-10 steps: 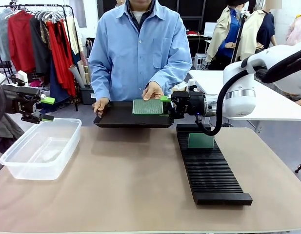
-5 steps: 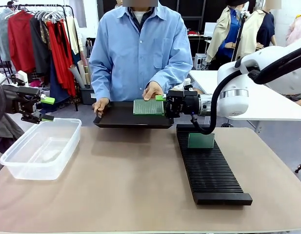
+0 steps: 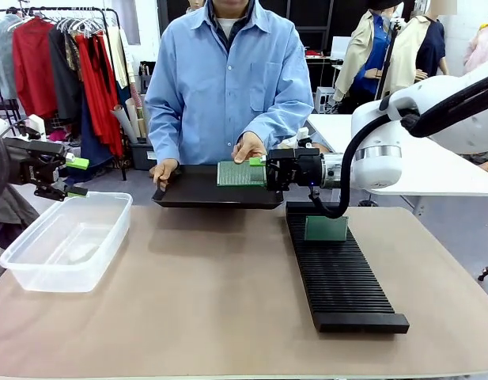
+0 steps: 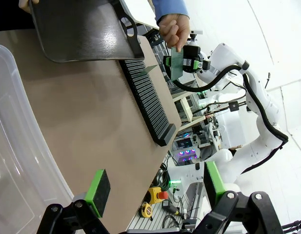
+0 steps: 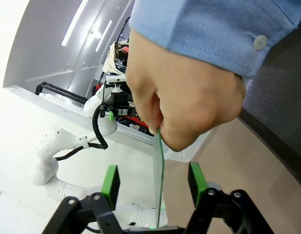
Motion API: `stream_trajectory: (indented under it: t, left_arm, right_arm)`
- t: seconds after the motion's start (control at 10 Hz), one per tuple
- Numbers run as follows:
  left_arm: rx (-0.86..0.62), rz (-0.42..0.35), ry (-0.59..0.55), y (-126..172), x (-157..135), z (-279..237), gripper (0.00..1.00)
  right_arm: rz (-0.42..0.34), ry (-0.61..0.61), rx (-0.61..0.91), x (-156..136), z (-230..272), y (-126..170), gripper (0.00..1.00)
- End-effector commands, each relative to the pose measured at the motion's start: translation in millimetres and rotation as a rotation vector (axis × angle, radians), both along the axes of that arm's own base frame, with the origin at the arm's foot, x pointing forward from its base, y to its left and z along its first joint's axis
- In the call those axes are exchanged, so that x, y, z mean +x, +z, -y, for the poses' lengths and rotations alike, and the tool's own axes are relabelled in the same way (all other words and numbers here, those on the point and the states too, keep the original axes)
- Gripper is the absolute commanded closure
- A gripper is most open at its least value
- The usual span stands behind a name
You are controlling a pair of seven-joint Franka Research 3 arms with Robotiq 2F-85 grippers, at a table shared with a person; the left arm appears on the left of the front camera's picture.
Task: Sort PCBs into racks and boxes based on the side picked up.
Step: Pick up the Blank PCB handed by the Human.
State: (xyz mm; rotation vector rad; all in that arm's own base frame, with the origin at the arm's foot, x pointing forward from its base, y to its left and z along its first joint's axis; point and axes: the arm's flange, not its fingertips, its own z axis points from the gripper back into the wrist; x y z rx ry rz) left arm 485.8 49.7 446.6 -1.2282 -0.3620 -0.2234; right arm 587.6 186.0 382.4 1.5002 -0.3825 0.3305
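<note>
Nearest us, the rack (image 3: pixel 338 273) has one PCB (image 3: pixel 326 228) upright in a far slot. The clear box (image 3: pixel 66 237) sits to the left and looks empty. Left gripper (image 3: pixel 77 176) hangs by the box rim, jaws wide, holding nothing; parked, we judge. Farther off, right gripper (image 5: pixel 152 178) straddles the edge of a second PCB (image 3: pixel 239 173), pads on either side but not touching. The person's hand (image 3: pixel 247 147) pinches that board above the black tray (image 3: pixel 188 192), offering it for handover.

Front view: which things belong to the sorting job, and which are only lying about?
Job: held PCB in the person's hand; right gripper, open around it; standing PCB in the rack; clear box; black tray.
Lying about: hanging clothes; white table behind.
</note>
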Motion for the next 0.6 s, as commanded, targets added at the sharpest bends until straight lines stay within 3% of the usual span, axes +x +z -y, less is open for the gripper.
stream_trajectory:
  t: [0.0, 0.2, 0.5]
  left_arm:
    - [-0.002, -0.009, 0.009, 2.3, 0.0, 0.4, 0.0]
    - [-0.002, -0.009, 0.009, 2.3, 0.0, 0.4, 0.0]
    - [-0.002, -0.009, 0.009, 2.3, 0.0, 0.4, 0.0]
  right_arm:
    - [0.006, -0.041, 0.01, 9.2, -9.6, 4.7, 0.72]
    - [0.007, -0.049, 0.012, 12.5, -9.2, 6.6, 1.0]
    - [-0.004, -0.052, 0.012, 16.5, -10.2, 7.1, 1.0]
